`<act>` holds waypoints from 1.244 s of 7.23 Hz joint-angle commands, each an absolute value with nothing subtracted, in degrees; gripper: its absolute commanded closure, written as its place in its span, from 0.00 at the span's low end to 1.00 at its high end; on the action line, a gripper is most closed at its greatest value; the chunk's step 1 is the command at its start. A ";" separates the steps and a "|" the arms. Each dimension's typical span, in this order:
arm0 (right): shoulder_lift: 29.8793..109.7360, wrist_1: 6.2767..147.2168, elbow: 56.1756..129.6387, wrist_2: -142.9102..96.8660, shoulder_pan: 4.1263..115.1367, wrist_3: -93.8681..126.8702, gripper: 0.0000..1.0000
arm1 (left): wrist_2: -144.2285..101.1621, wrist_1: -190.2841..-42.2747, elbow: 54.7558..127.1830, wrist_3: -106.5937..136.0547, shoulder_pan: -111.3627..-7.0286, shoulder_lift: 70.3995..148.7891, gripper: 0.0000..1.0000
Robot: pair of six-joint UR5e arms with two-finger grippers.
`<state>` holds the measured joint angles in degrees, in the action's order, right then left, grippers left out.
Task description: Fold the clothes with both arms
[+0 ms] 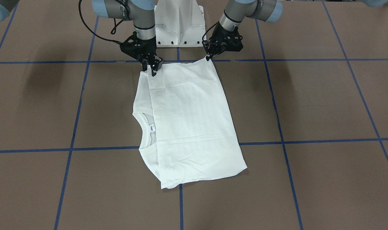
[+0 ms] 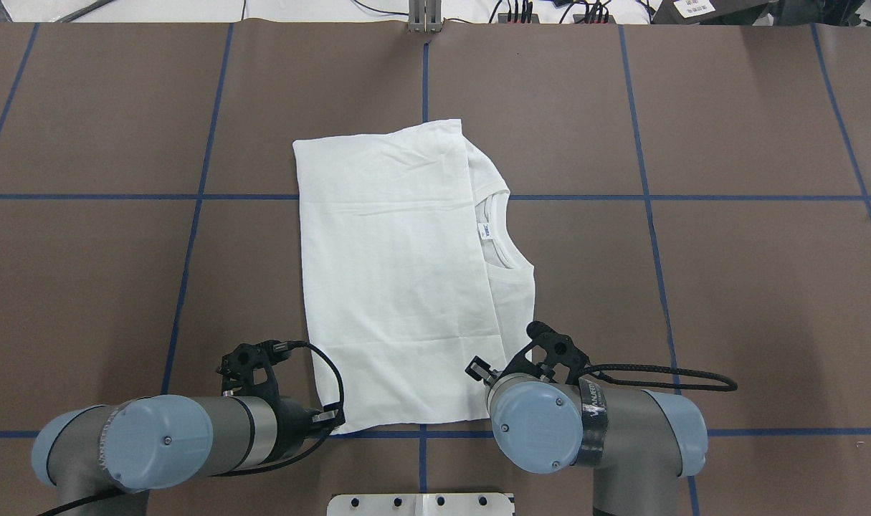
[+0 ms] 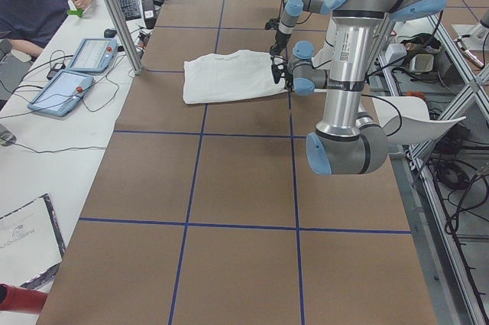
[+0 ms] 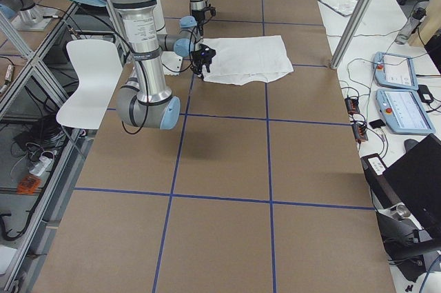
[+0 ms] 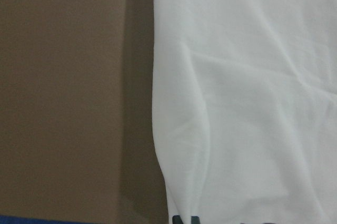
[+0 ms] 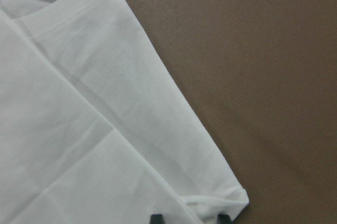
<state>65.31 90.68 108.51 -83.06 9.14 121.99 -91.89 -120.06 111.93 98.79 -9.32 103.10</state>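
Note:
The white T-shirt (image 1: 187,121) lies folded flat on the brown table, with its collar (image 1: 146,123) and neck label (image 1: 152,128) showing; small printed text is visible on the label. It also shows from overhead (image 2: 392,287). My left gripper (image 1: 209,58) is shut on the shirt's corner nearest the robot, and its tips (image 5: 185,218) are close together on the cloth. My right gripper (image 1: 151,67) is at the other near corner, on the shoulder side. Its fingertips (image 6: 156,217) stand apart, open, with the corner between them. From overhead, my right wrist hides part of this gripper.
The white pedestal base (image 1: 179,25) stands just behind both grippers. Blue tape lines (image 1: 181,204) grid the table. An operator (image 3: 38,0) sits beyond the table's far edge with tablets (image 3: 76,73). An aluminium post (image 3: 114,11) stands there.

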 commanded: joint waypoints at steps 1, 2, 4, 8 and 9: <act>65.04 90.70 108.54 -83.06 9.14 121.99 1.00 | -92.46 -120.06 112.23 98.79 -9.32 103.10 1.00; 65.04 90.79 108.63 -83.06 9.23 121.99 1.00 | -92.46 -120.06 112.24 98.79 -9.32 103.10 1.00; 65.13 90.79 108.81 -83.06 9.49 121.82 1.00 | -92.46 -120.06 112.24 98.79 -9.32 103.10 1.00; 65.66 92.79 109.16 -83.32 10.90 119.28 0.00 | -92.46 -120.06 112.24 98.70 -9.32 103.10 1.00; 65.39 93.60 109.25 -83.32 10.90 119.09 0.00 | -92.46 -120.06 112.24 98.70 -9.32 103.10 1.00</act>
<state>65.58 92.30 109.12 -83.28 10.77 119.77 -92.46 -120.06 112.24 98.73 -9.31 103.10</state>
